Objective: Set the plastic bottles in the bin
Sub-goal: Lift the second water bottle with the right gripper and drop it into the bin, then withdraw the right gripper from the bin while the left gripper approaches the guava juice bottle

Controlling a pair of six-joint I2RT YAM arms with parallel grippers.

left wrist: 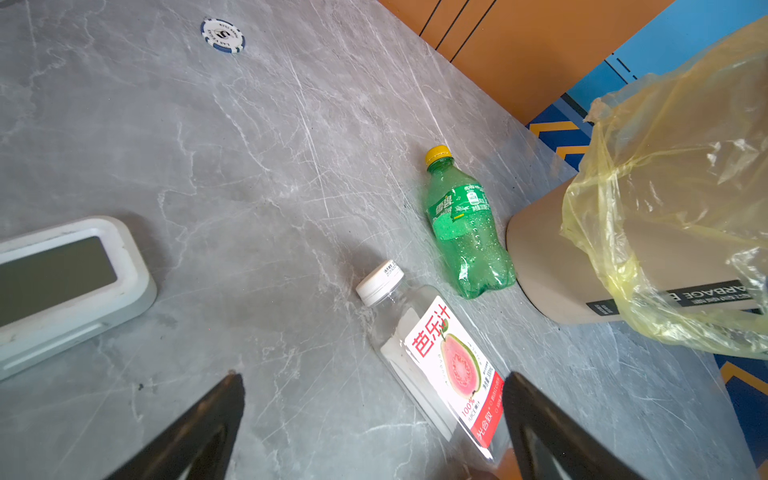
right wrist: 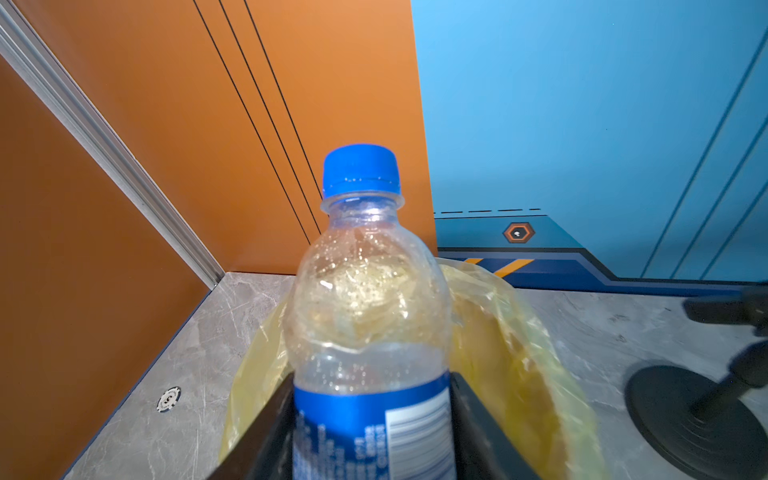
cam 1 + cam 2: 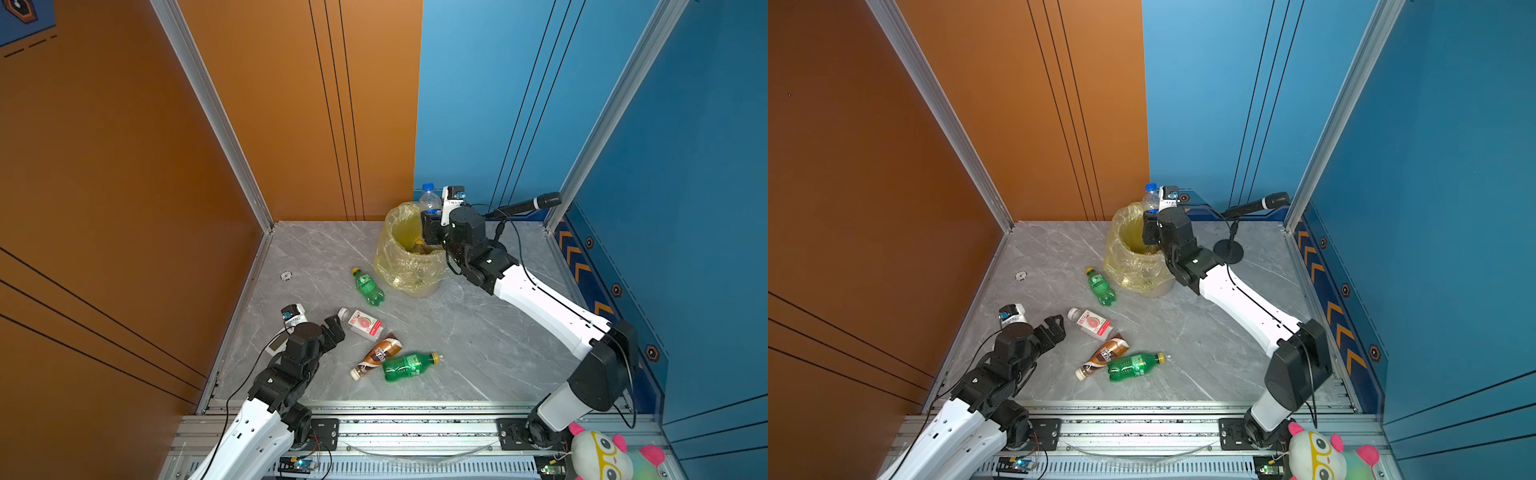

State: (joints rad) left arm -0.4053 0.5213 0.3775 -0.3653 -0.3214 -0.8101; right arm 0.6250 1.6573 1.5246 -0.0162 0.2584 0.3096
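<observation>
My right gripper (image 2: 370, 415) is shut on a clear blue-capped bottle (image 2: 365, 291) and holds it upright over the far rim of the bin (image 3: 409, 266), a beige basket lined with a yellow bag. My left gripper (image 1: 374, 378) stands open well above the table, beside the squarish white-capped bottle (image 1: 432, 357). That bottle's lower end lies by one finger. In both top views a green yellow-capped bottle (image 3: 368, 286) lies next to the bin. A brown-and-white bottle (image 3: 377, 356) and a second green one (image 3: 409, 365) lie together nearer the front.
A poker chip (image 3: 286, 275) lies at the left of the table. A white flat device (image 1: 62, 282) sits under my left arm. A microphone (image 3: 528, 204) on a round stand (image 3: 1229, 251) is right of the bin. A plush toy (image 3: 602, 455) sits at the front rail.
</observation>
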